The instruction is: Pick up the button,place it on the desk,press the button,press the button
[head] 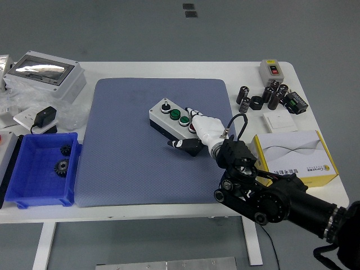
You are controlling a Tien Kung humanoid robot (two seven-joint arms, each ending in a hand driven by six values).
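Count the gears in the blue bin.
2. One gear lies near the far wall of the blue bin; the other gear lies just nearer, toward the bin's middle. None looks hidden.

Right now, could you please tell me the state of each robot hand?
Left robot hand: not in view.
Right robot hand: resting on the button box, fingers over its red button; holding nothing.

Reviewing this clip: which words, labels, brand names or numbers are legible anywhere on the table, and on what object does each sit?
No text reads clearly in the head view.
Yellow-edged white box: a small line of print near its right end, too blurred to read.
Button box under the right hand: no label visible.
Grey switch box: red and dark buttons, no readable marking.
Black power adapter: nothing legible.
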